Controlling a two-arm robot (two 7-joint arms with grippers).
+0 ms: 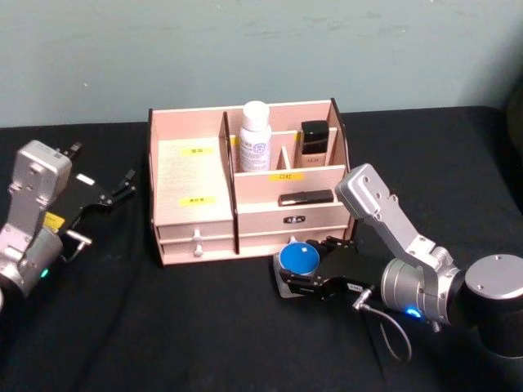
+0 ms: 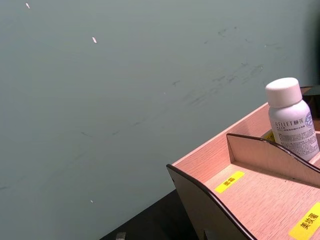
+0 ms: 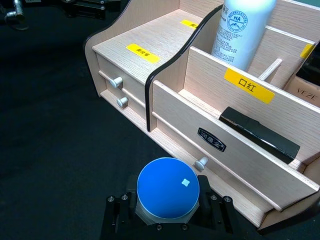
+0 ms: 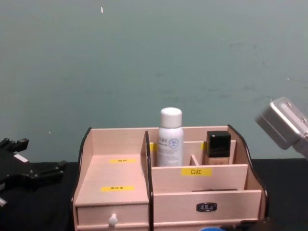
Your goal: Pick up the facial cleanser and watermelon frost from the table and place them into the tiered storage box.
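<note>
The tiered storage box (image 1: 189, 173) stands at the table's middle, also seen in the chest view (image 4: 115, 187) and both wrist views (image 3: 210, 85) (image 2: 250, 195). A white bottle, apparently the facial cleanser (image 1: 255, 135) (image 4: 170, 137) (image 3: 242, 30) (image 2: 290, 120), stands upright in its back compartment. A round blue-lidded tin, apparently the watermelon frost (image 1: 297, 258) (image 3: 168, 187), sits between the fingers of my right gripper (image 1: 304, 266) (image 3: 166, 212), just in front of the box's right drawer. My left gripper (image 1: 122, 186) (image 4: 48, 171) hangs open left of the box.
A beige bottle with a black cap (image 1: 314, 139) (image 4: 217, 147) stands in the box's back right compartment. A black flat stick (image 1: 306, 198) (image 3: 260, 135) lies in the front right tier. Black cloth (image 1: 180, 327) covers the table before a grey-green wall.
</note>
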